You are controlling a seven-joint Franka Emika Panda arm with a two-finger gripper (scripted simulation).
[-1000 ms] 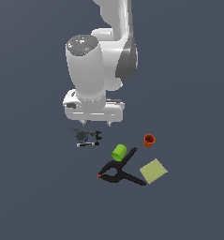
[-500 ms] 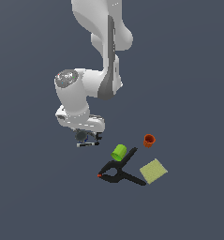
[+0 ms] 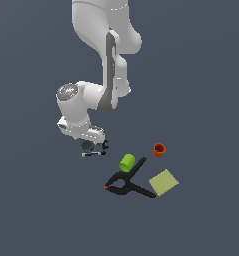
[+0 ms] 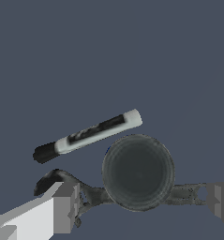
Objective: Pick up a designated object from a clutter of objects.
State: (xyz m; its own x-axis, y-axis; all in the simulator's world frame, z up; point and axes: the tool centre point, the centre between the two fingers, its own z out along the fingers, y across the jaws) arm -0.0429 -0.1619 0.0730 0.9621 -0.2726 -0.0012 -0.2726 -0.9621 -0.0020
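The exterior view looks down from far; the wrist view looks closely down; both share the marker [image 4: 87, 136].

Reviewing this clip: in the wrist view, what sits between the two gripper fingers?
The dark grey round object sits between the fingers, with the gripper straddling it. The black-and-white marker lies beside it, outside the gap. The wrist view shows this plainly.

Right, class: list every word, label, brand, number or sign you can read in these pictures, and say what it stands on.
No text can be read.
The marker has dark marks on its white barrel, too blurred to read.
No lettering shows on the dark grey round object.
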